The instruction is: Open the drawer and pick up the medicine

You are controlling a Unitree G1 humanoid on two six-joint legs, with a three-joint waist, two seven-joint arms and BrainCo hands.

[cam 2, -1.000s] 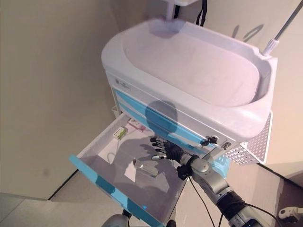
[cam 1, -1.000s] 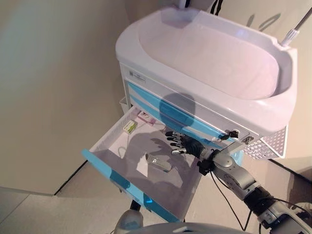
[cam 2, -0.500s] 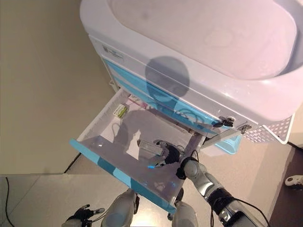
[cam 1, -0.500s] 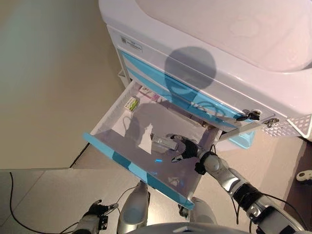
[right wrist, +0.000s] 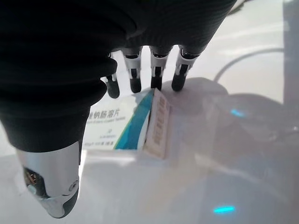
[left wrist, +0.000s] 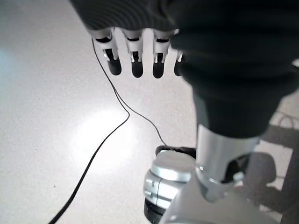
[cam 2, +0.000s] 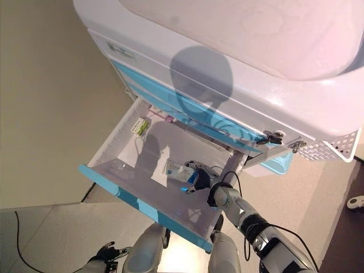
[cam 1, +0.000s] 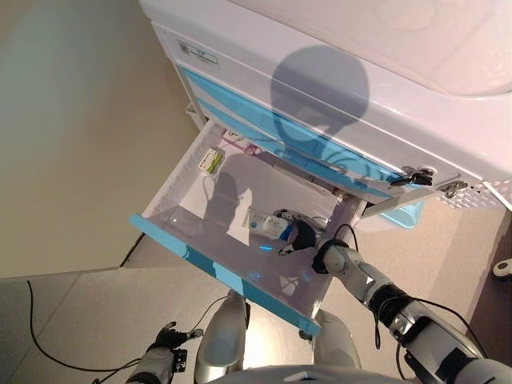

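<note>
The medicine box [cam 1: 264, 222] lies on the floor of the pulled-out drawer [cam 1: 186, 189], and the right hand [cam 1: 299, 234] is right on it, fingers [right wrist: 157, 77] reaching over the box's far edge, thumb on the near side, not gripping it; the left hand [left wrist: 140, 56] hangs over the floor, fingers relaxed, holding nothing
</note>
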